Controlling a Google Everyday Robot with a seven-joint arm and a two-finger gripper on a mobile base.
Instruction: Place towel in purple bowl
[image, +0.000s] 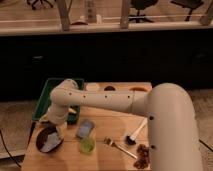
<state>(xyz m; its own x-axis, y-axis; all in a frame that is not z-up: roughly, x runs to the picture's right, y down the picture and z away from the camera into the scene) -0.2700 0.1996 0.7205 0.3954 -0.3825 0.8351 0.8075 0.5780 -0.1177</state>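
Note:
The purple bowl (48, 139) sits at the front left of the wooden table (115, 125). A pale towel (50, 144) lies inside it. My white arm reaches from the right across the table, and the gripper (59, 126) hangs just above the bowl's right rim, mostly hidden behind the wrist.
A green tray (45, 100) stands at the back left. A blue-grey packet (85, 128) and a green cup (87, 145) lie right of the bowl. A fork (117, 146), a brush (135, 132), a dark snack pile (141, 156) and small dishes at the back also lie on the table.

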